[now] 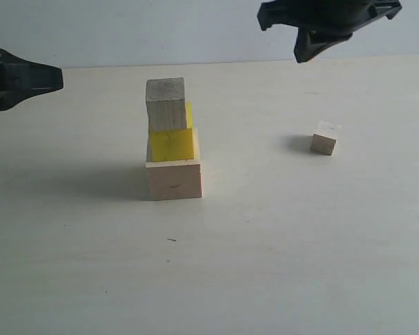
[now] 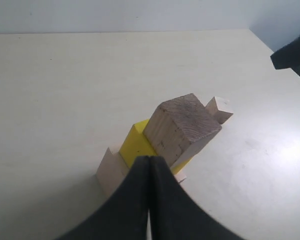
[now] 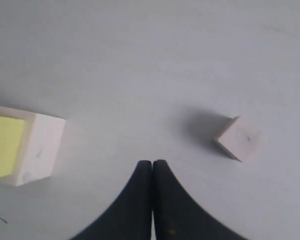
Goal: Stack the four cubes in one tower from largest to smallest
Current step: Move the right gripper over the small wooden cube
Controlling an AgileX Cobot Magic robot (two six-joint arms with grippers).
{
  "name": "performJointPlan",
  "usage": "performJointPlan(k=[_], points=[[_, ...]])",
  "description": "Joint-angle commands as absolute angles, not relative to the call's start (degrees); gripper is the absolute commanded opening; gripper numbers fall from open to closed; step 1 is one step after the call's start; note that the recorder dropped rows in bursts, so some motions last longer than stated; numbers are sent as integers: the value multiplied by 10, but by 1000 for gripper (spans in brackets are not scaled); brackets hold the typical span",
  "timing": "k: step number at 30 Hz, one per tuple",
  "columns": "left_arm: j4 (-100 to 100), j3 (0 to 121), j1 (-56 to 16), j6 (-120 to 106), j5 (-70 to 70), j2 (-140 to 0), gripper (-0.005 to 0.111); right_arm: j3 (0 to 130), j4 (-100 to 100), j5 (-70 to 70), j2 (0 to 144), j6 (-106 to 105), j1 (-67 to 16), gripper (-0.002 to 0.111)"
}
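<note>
A three-cube tower stands left of the table's middle: the large wood cube (image 1: 174,179) at the bottom, the yellow cube (image 1: 173,142) on it, the medium wood cube (image 1: 166,104) on top. The small wood cube (image 1: 325,137) lies alone to the right, also seen as the small cube (image 3: 239,139) and the small cube (image 2: 219,108). My left gripper (image 1: 56,77) hovers at the left edge, shut and empty; in its own view the left gripper (image 2: 149,159) points at the tower. My right gripper (image 1: 302,56) hangs above the far right, shut; the right gripper (image 3: 152,163) holds nothing.
A pale tabletop (image 1: 265,265) spreads all round the cubes, ending at a light wall behind. A small dark speck (image 1: 171,240) lies in front of the tower.
</note>
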State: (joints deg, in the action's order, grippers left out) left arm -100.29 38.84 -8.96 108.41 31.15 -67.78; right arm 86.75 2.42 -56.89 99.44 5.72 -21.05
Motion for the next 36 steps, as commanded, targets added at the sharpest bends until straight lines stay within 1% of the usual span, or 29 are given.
performJointPlan(k=[1,8,12,14,15,16,17,19,24,27,36], points=[[-999,387,-89,1084,311,-679,0,823,6,-556,987,25,-187,0],[-999,387,-89,1084,314,-679,0,815,-67,-554,1020,19,-179,0],[-999,387,-89,1084,317,-679,0,815,-66,-544,1035,-114,-179,2],[-999,387,-89,1084,324,-679,0,815,-67,-552,1044,-170,-179,11],[-999,387,-89,1084,327,-679,0,815,-67,-555,1046,-184,-179,22],[-999,387,-89,1084,329,-679,0,815,-67,-558,1046,-195,-179,29],[-999,387,-89,1084,331,-679,0,815,-74,-558,1047,-234,-179,40],[-999,387,-89,1084,338,-679,0,815,-110,-549,1047,-237,-170,47],[-999,387,-89,1084,340,-679,0,815,-84,-517,1047,-157,-109,47],[-999,387,-89,1084,334,-679,0,815,-21,-509,1048,-26,-79,47],[-999,387,-89,1084,327,-679,0,824,14,-511,1070,186,-77,47]])
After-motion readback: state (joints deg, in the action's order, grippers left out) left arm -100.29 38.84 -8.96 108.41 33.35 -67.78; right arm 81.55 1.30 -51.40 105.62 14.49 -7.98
